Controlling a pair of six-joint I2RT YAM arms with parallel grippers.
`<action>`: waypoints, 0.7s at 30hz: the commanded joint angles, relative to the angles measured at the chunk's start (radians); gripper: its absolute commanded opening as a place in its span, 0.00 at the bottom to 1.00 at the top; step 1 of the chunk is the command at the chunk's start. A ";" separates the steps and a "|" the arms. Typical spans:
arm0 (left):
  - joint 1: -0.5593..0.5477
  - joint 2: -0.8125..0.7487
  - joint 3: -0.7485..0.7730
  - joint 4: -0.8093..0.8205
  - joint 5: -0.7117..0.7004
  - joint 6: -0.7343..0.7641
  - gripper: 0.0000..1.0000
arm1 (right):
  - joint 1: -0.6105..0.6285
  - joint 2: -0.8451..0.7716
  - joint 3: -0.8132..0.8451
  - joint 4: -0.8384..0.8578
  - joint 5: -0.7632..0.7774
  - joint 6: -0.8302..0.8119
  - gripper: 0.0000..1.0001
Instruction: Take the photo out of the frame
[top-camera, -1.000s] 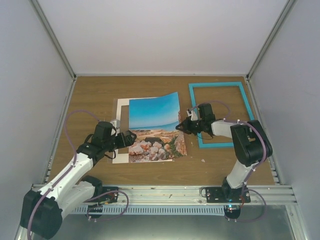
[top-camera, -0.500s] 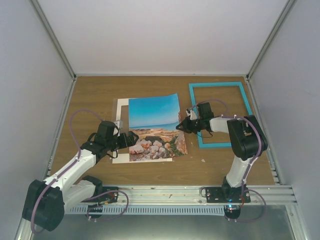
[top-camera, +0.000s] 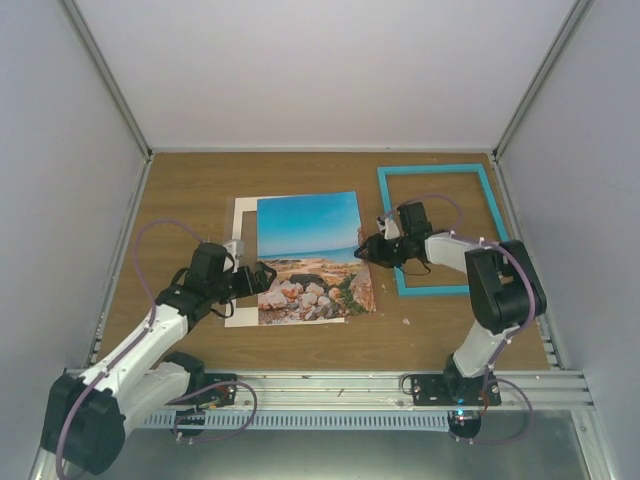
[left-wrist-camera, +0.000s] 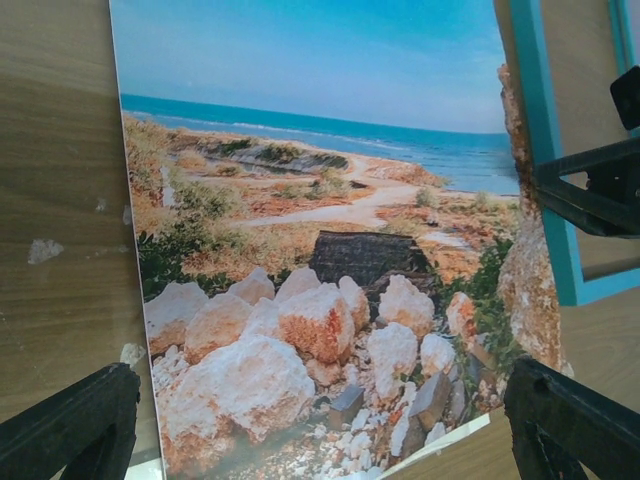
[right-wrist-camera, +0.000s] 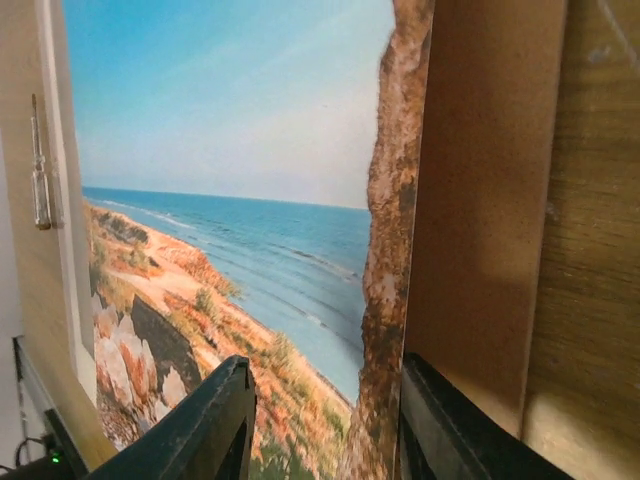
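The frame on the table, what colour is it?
The frame is turquoise blue, clearest in the top external view.

A white mat board (top-camera: 245, 204) lies on the wooden table (top-camera: 300, 170).

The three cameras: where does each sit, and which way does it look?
Top external: above and behind, looking down on the table; left arm, right arm show.
Left wrist: on that wrist, facing across the photo toward the frame; left fingers at bottom corners.
Right wrist: on that wrist, along the photo's right edge; right fingers below.
Shared: all show the photo.
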 joint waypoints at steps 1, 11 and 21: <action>-0.007 -0.070 0.039 -0.039 -0.009 0.003 0.99 | -0.006 -0.109 -0.006 -0.090 0.103 -0.040 0.46; -0.004 -0.307 0.162 -0.249 -0.142 0.015 0.99 | -0.085 -0.521 -0.092 -0.221 0.325 -0.098 0.95; -0.005 -0.532 0.281 -0.291 -0.285 0.093 0.99 | -0.114 -1.013 -0.072 -0.353 0.694 -0.207 1.00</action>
